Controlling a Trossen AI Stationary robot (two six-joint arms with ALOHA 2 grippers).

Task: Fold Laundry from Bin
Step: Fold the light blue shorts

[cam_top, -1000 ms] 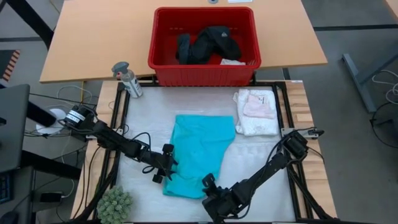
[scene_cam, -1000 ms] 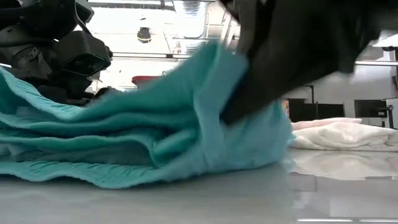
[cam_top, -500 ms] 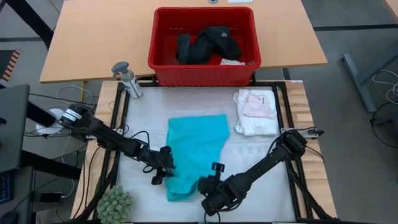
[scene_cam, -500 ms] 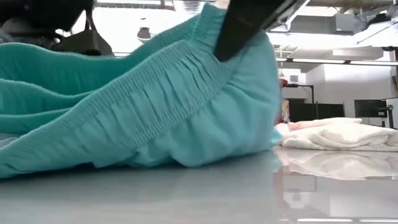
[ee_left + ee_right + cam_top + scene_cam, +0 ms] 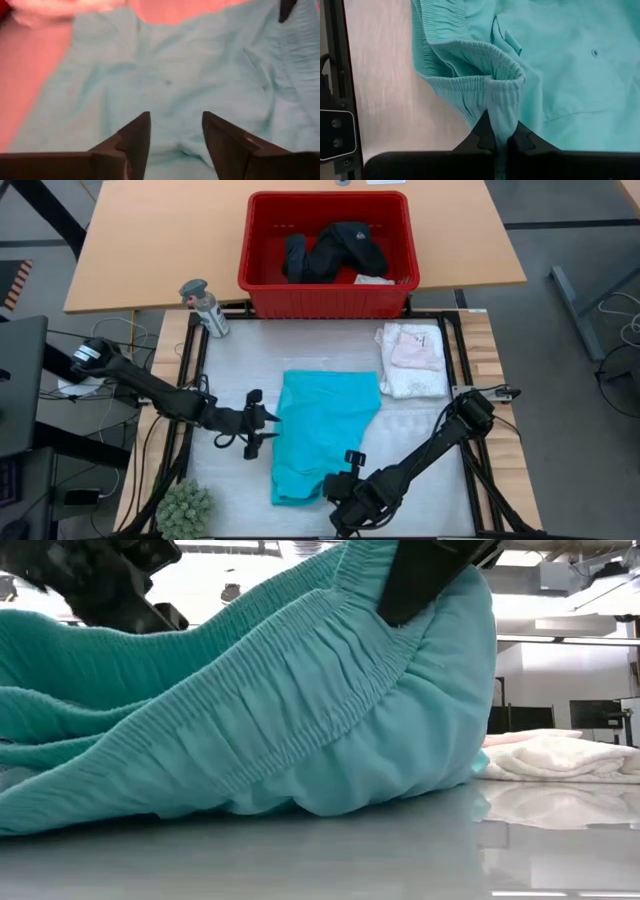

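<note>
My left pincer (image 5: pixel 268 423), fingers apart, has drawn back off the turquoise garment (image 5: pixel 325 430) mid-tabletop (image 5: pixel 230 370), while my right pincer (image 5: pixel 340 483) stays clamped on its near hem, so the fold is only half finished.

The turquoise garment (image 5: pixel 325 435) is soft matt cloth with a gathered elastic hem; the table (image 5: pixel 400 850) is glossy.

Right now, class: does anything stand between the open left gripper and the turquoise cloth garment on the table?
Nothing visible does. The left gripper is open just off the turquoise garment's edge, with only air between. The right gripper is shut on its gathered hem.
</note>
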